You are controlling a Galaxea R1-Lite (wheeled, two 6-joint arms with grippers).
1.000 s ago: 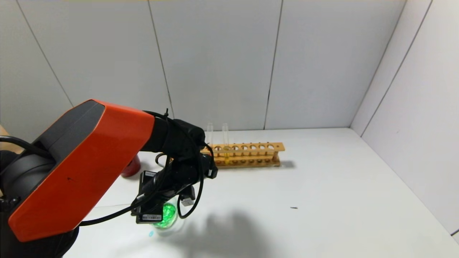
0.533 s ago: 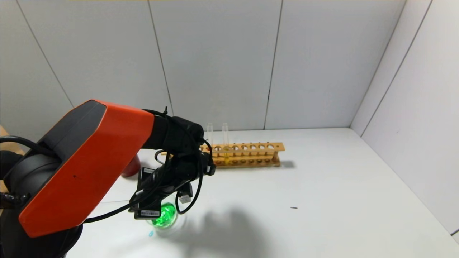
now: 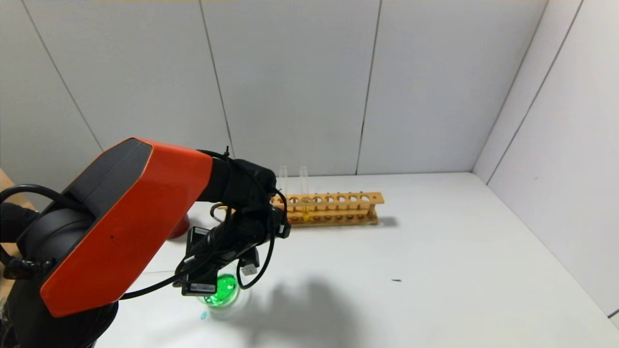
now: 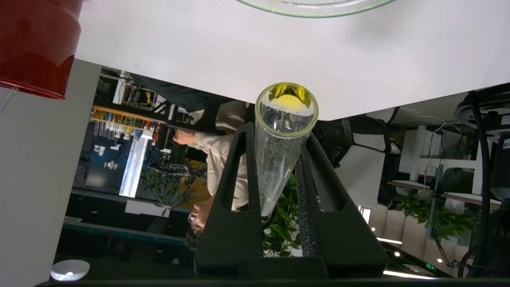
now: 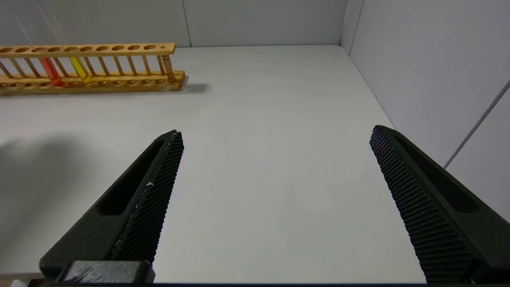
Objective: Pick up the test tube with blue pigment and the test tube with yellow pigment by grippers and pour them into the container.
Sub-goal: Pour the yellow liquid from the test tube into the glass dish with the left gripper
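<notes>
My left gripper (image 4: 279, 133) is shut on the test tube with yellow pigment (image 4: 279, 159). The tube is nearly empty, with a yellow trace showing through its open mouth. In the head view the left wrist (image 3: 227, 241) hangs just over the container (image 3: 223, 291), a clear glass bowl now holding bright green liquid. The bowl's rim also shows in the left wrist view (image 4: 314, 4). The test tube with blue pigment is out of view. My right gripper (image 5: 277, 159) is open and empty above bare table.
A wooden rack (image 3: 333, 208) stands at the back with two tubes, one yellow (image 5: 81, 69) and one red-orange (image 5: 51, 71). A dark red cup (image 3: 178, 226) stands left of the bowl, partly behind my arm. A small teal drop (image 3: 203, 315) lies by the bowl.
My left wrist has barely moved over the bowl. The right arm has not moved.
</notes>
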